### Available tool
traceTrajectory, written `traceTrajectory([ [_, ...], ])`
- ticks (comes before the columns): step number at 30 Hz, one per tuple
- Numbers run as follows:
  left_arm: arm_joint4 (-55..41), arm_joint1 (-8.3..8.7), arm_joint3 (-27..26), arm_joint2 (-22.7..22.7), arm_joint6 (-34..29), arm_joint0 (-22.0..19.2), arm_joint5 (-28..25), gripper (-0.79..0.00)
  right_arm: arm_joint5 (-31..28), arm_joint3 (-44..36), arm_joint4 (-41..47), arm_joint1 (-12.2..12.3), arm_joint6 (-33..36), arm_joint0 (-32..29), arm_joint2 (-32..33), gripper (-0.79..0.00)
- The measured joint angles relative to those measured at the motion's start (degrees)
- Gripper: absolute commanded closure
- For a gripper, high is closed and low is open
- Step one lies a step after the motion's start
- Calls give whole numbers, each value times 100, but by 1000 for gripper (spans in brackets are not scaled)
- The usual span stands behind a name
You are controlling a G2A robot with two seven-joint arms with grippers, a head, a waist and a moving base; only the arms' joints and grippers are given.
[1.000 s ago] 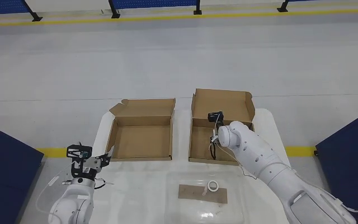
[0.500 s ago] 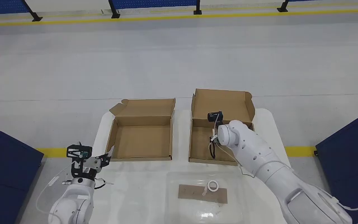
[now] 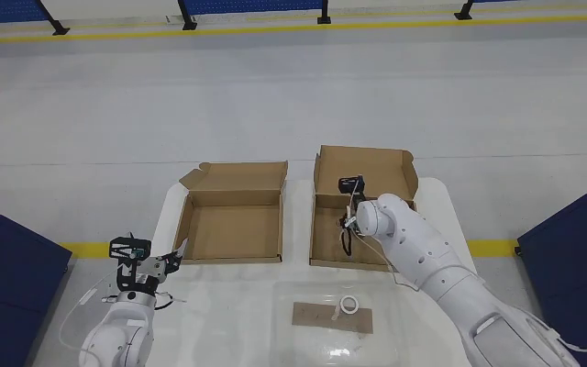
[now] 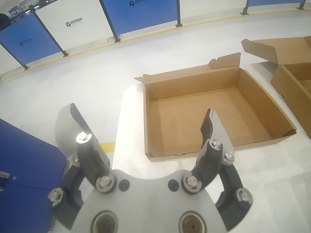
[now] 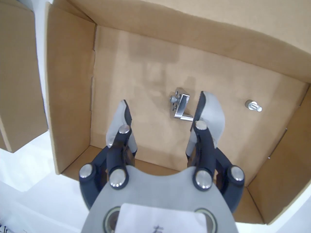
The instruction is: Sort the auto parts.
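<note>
Right end effector [image 5: 164, 99] hangs over the right box [image 5: 70, 73], spread wide and empty. The metal bracket [image 5: 180, 106] and stud [image 5: 252, 105] lie on the box floor, so the drop-off looks done. Left end effector [image 4: 141, 109] is wide and empty beside the left box [image 4: 255, 103]. Next, probably: lift clear of the walls and go for the white ring [image 3: 348, 304] at the table [image 3: 229, 284] front.

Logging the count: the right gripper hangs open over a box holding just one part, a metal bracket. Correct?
Not one part: the right wrist view shows two in the box, the metal bracket and a small stud. The right gripper does hang open over it.
</note>
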Motion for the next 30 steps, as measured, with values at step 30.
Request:
traceTrajectory([
  [30,0,0,0,0,0,0,0,-785,-3287,-4163,4281,1105,1727,-3655,5026,-785],
])
